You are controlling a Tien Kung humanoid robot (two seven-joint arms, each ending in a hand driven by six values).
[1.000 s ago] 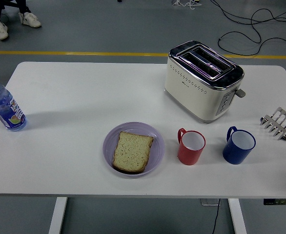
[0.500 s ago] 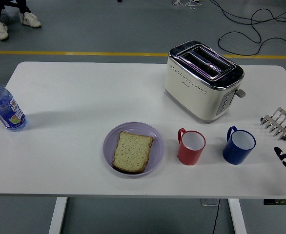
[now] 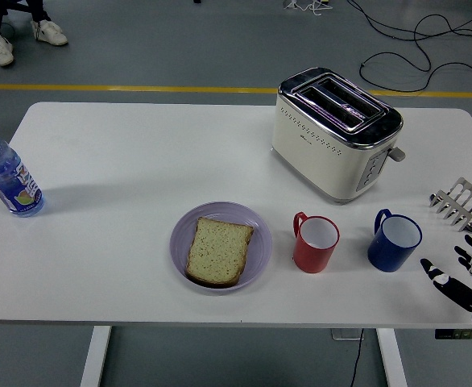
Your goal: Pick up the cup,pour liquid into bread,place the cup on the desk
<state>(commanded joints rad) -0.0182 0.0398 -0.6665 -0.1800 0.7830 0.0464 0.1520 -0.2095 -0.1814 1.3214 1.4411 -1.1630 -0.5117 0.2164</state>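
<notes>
A red cup (image 3: pixel 315 243) and a blue cup (image 3: pixel 394 240) stand upright side by side on the white table (image 3: pixel 123 169), right of a purple plate (image 3: pixel 180 242) with a slice of bread (image 3: pixel 218 250) on it. My right hand (image 3: pixel 463 274) comes in at the lower right with its fingers spread, empty, a short way right of the blue cup and apart from it. My left hand is out of view.
A cream toaster (image 3: pixel 335 133) stands behind the cups. A metal toast rack (image 3: pixel 461 203) sits at the right edge, just above my right hand. A water bottle (image 3: pixel 7 174) stands at the far left. A seated person's feet (image 3: pixel 26 36) show at the top left.
My right hand has come into view from the right edge and moved left toward the blue cup, showing more of its spread fingers. Nothing on the table has moved.
</notes>
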